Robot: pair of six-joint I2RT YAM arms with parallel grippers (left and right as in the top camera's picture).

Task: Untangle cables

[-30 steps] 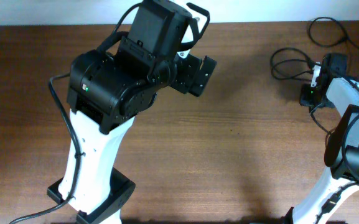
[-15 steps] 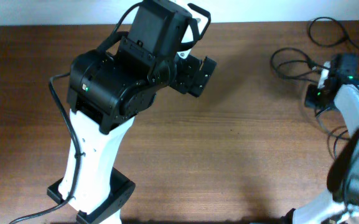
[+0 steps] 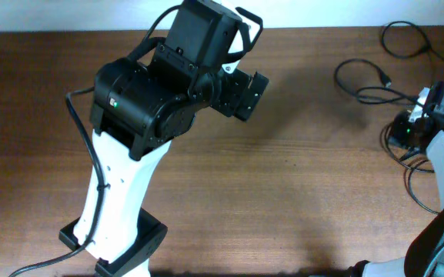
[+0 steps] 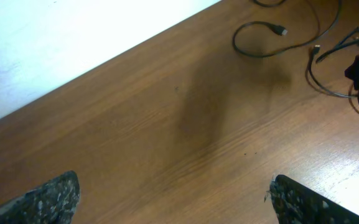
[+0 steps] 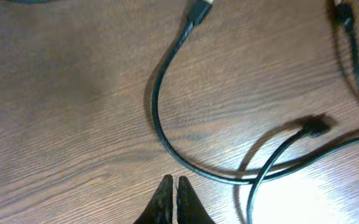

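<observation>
Well over on the right side of the brown wood-grain table (image 3: 298, 192), the cables (image 5: 156, 118) lie as loose strands. They are thin, glossy black cords, round in section, swept into open loops and ending in small squared plugs (image 5: 195, 12). Seen from the right wrist, two strands cross just ahead of the right gripper (image 5: 173, 182). Its slim, dark, tapered fingers are pressed together to a point with nothing between them. The nearest cord curves close past the tips, seemingly without touching.

The left gripper (image 4: 174, 182) hangs over the table's middle, well apart from the cords, its jaws spread wide and holding nothing. Its finger pads (image 4: 48, 199) look rough and speckled grey. From overhead, the left arm (image 3: 129, 108) shows a bulky matte black housing on a smooth white column.
</observation>
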